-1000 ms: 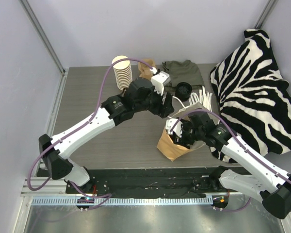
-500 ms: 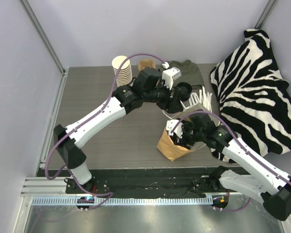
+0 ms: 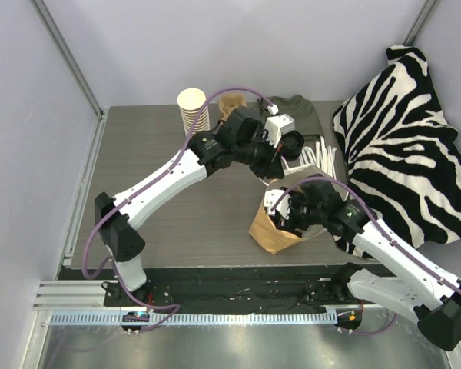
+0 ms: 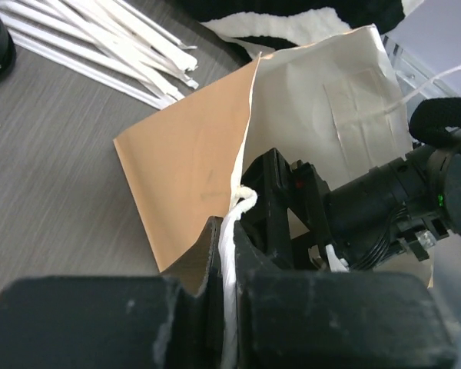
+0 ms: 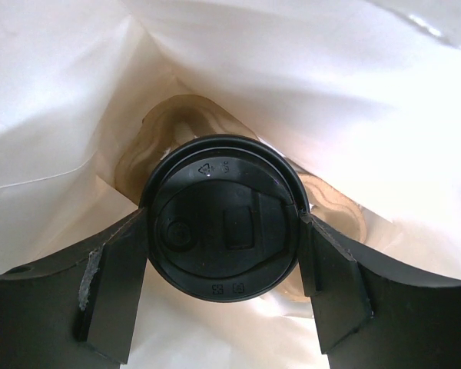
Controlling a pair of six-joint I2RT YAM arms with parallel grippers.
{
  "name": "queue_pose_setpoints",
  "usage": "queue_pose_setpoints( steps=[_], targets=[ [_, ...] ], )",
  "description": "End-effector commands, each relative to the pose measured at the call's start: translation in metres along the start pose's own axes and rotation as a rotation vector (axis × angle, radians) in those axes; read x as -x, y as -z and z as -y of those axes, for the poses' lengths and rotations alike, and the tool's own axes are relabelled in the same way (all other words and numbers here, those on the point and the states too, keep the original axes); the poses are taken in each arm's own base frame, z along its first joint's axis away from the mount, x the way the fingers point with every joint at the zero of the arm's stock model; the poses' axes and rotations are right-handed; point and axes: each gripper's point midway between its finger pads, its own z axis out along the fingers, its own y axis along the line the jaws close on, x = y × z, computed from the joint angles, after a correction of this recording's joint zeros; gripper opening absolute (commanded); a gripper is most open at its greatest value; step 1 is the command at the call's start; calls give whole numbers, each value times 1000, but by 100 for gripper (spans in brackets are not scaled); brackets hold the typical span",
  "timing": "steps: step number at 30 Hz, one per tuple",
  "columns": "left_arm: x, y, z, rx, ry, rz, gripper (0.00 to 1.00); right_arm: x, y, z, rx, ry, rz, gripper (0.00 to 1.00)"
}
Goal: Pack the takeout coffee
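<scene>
The left arm [image 3: 163, 183] stretches out, its left tool [image 4: 229, 265] pinched on the handle cord [image 4: 232, 231] of the paper bag [image 4: 188, 165], while the right tool [image 5: 224, 257], down inside that bag, clasps the takeout coffee [image 5: 215, 204].

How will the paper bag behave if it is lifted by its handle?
Probably floppy: the paper bag has thin creased walls, so it may buckle. Likely light, yet the takeout coffee inside adds weight. Its thin twisted handle could tilt it.
</scene>
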Motion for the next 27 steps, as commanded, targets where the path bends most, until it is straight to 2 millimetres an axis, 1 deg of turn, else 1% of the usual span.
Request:
queue_pose_setpoints(
  steps=[1, 2, 3, 4, 9, 11, 12, 16, 21, 27],
  targets=[
    [9, 26, 24, -84, -106, 28, 0, -26, 3, 4, -49, 19, -108, 19],
    [13, 30, 27, -93, -121, 52, 0, -26, 4, 4, -52, 17, -107, 19],
    [8, 31, 27, -97, -121, 47, 0, -26, 6, 4, -60, 17, -102, 19],
    [12, 37, 31, -104, -139, 69, 0, -25, 8, 5, -69, 13, -100, 19],
    [5, 44, 36, -114, -136, 66, 0, -25, 18, 6, -121, 35, -73, 19],
    [5, 47, 41, -117, -150, 74, 0, -27, 19, 8, -147, 57, -60, 19],
    [5, 47, 43, -116, -158, 78, 0, -26, 21, 10, -167, 65, -47, 19],
    [9, 48, 44, -83, -216, 97, 0, -26, 19, 16, -221, 88, -20, 19],
    [14, 52, 46, -31, -283, 110, 0, -23, 16, 25, -262, 68, -8, 18],
    [11, 48, 42, 24, -298, 84, 0, -21, 25, 31, -309, 55, -5, 17]
  ],
)
